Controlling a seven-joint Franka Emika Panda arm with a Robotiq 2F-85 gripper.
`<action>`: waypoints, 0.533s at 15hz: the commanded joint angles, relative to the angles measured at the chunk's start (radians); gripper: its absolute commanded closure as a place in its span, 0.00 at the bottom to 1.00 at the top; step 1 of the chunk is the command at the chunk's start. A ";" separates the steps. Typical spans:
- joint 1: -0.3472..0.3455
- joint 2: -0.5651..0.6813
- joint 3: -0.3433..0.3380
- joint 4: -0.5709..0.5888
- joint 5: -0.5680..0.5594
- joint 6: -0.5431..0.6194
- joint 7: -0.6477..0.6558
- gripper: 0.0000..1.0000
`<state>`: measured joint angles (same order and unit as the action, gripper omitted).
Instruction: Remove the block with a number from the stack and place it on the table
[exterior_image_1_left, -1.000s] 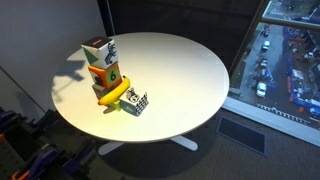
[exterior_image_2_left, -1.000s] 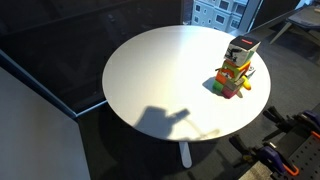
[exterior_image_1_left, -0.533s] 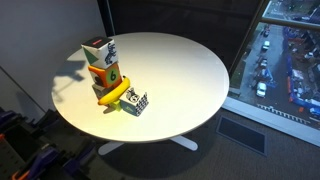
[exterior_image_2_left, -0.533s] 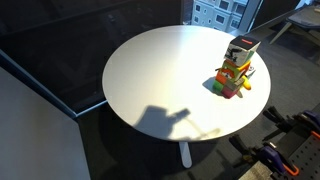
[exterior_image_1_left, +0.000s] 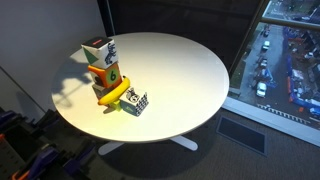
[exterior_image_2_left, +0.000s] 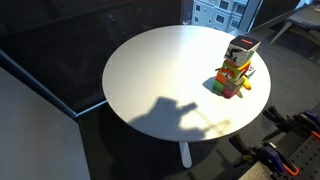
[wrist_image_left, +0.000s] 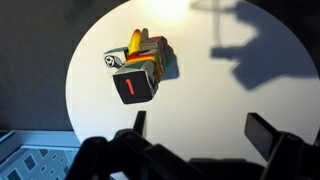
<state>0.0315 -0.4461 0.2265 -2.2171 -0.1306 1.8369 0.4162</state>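
Your gripper (wrist_image_left: 200, 135) hangs high above the stack (exterior_image_1_left: 105, 75), jaws spread wide and empty. The block with a number (wrist_image_left: 135, 85) caps that stack. It's probably light, rigid and slick, so pinch two opposite side faces squarely.

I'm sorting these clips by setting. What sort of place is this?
Probably an office or meeting room high in a city building: a round white pedestal table, a dark floor, and a big window showing a street far below.

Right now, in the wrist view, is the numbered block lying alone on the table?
No, the block with a number sits atop the stack, off the table.
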 joint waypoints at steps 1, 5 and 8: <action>0.012 0.004 -0.064 0.014 0.050 -0.007 -0.091 0.00; 0.012 0.016 -0.120 0.016 0.098 0.006 -0.203 0.00; 0.009 0.032 -0.148 0.007 0.118 0.043 -0.269 0.00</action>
<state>0.0322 -0.4346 0.1105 -2.2170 -0.0430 1.8510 0.2132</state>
